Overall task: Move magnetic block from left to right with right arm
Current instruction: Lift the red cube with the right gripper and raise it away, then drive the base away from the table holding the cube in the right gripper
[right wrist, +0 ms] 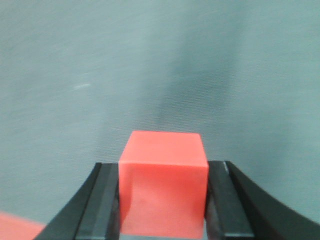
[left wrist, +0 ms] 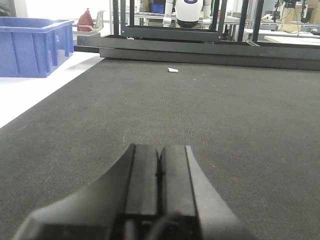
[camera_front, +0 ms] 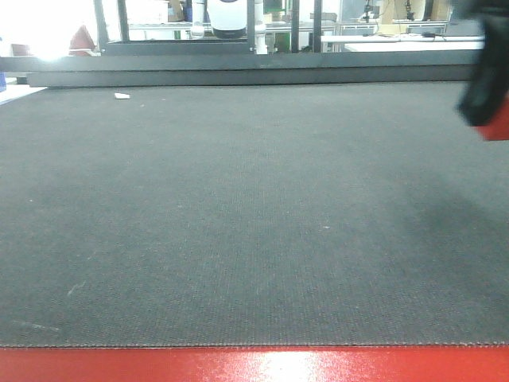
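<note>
The magnetic block [right wrist: 163, 185], a plain red cube, sits clamped between the two black fingers of my right gripper [right wrist: 163, 167], held above the dark mat. In the front view the right arm is a dark blurred shape [camera_front: 485, 72] at the upper right edge, with a corner of the red magnetic block [camera_front: 498, 126] showing under it, lifted off the mat. My left gripper [left wrist: 160, 150] is held well above the mat near the front, its two flat pads pressed together with nothing between them.
A dark grey mat [camera_front: 238, 215] covers the table, with a red strip [camera_front: 254, 366] along its front edge. A small white scrap [camera_front: 122, 96] lies at the far left. A blue bin [left wrist: 32, 45] stands off the mat's left side. A black metal frame [camera_front: 254, 72] runs along the back.
</note>
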### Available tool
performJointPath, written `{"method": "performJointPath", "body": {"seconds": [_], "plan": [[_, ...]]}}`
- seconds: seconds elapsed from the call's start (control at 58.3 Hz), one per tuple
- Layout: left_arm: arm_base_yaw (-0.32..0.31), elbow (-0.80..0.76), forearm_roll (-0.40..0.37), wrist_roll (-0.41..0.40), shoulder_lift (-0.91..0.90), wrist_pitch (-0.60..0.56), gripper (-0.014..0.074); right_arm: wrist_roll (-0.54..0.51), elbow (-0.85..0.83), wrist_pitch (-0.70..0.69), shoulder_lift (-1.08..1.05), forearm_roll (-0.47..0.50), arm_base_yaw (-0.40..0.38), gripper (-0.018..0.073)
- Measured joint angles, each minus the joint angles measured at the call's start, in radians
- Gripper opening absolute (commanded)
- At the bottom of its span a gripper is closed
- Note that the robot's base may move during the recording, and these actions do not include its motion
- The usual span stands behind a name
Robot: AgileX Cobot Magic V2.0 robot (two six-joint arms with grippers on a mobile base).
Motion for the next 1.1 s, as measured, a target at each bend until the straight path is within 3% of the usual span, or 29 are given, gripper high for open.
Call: {"method": "performJointPath", "body": {"seconds": [0.395,0.686,0.892,1.098], "plan": [[0.0,0.0,0.0,0.0,0.0,0.0,-0.0117,-0.131,0.315,-0.393,-0.338,0.079,-0.263,0.0392],[0.0,0.0,0.0,0.0,0.0,0.0,-0.0117,-0.141,0.503,-0.594,-0.572,0.06,-0.277,0.0392],[0.0,0.0,0.0,0.0,0.0,0.0,-0.0117,-0.141,0.564,-0.617,-0.725,-0.056,-0.277,0.0392],[0.0,0.0,0.0,0.0,0.0,0.0,-0.0117,-0.141,0.575,-0.623,-0.839,-0.066,-0.277,0.0392]]}}
